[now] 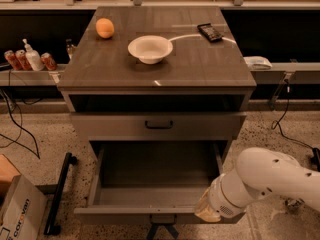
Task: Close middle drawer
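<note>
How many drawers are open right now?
1: the middle drawer, pulled out; the upper drawer is shut. The gripper is at the open drawer's front-right corner. Anything below is hidden.

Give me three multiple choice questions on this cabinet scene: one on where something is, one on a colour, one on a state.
1. Where on the middle drawer is the gripper? A back left corner. B front right corner. C centre of the tray.
2. The bowl is: A white. B blue. C black.
3. The middle drawer is: A shut. B pulled out. C taken off.
Answers: B, the arm's end sits at that corner; A, it looks plain white; B, its tray is exposed in front of the cabinet.
</note>
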Controlling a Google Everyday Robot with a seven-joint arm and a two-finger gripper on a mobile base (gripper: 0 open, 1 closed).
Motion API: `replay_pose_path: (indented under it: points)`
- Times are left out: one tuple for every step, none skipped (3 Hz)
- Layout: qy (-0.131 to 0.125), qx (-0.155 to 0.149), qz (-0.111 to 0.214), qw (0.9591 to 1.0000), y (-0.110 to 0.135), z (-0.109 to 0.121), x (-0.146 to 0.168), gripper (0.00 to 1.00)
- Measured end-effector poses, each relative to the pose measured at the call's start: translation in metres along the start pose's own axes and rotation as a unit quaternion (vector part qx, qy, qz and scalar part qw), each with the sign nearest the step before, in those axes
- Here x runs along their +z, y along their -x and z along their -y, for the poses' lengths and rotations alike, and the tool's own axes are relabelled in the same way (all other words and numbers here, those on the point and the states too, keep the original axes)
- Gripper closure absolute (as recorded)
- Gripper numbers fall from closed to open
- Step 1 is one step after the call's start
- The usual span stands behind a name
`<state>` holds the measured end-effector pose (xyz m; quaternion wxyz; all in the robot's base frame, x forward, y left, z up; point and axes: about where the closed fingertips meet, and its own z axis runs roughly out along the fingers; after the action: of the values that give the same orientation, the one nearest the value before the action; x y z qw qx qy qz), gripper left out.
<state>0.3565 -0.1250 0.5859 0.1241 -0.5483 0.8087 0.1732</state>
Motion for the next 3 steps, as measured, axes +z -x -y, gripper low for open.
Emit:
replay_pose_path:
  points:
    - [0.009, 0.02, -0.008, 0.9997, -0.02, 0.007, 0.036, 1.0]
    - [0.021, 0.039, -0.013, 0.9989, -0.039, 0.014, 0.07, 1.0]
    - [0.035, 0.061, -0.01, 0.9975, -0.057, 0.021, 0.101, 1.0]
